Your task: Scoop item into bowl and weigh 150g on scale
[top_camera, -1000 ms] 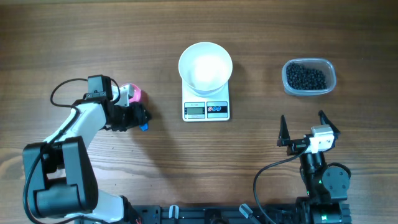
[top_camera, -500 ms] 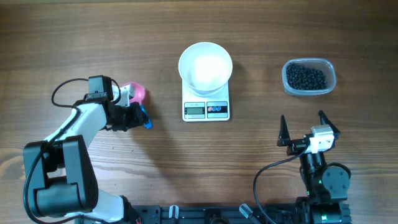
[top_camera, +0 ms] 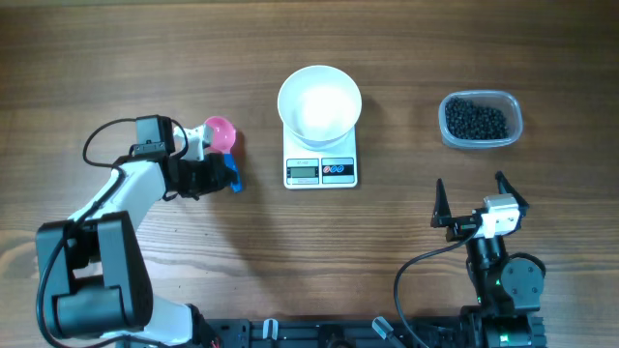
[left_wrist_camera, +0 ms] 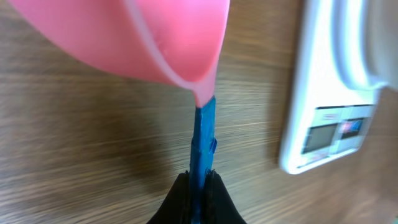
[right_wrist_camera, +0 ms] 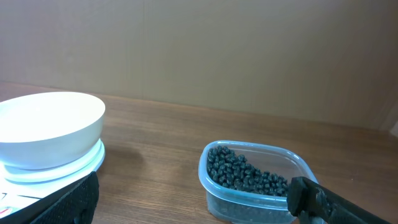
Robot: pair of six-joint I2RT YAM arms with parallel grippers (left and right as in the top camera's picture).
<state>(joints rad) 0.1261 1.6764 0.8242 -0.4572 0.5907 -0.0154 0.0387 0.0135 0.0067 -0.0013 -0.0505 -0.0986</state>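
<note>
Left of the scale (top_camera: pixel 321 170), left gripper (top_camera: pixel 224 178) has closed on the pink scoop (top_camera: pixel 221 134); right gripper (top_camera: pixel 471 186) gapes.

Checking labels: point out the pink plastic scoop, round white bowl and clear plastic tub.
pink plastic scoop (top_camera: pixel 221 133), overhead view, cup.
round white bowl (top_camera: pixel 319 102), overhead view, bare inside.
clear plastic tub (top_camera: pixel 518 118), overhead view, right rim.

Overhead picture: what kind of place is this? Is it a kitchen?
Probably a robot workbench, not a real kitchen. A left arm and a right arm sit at a plain wooden table with a small scale, a white bowl on it, and a tub of black beans.
</note>
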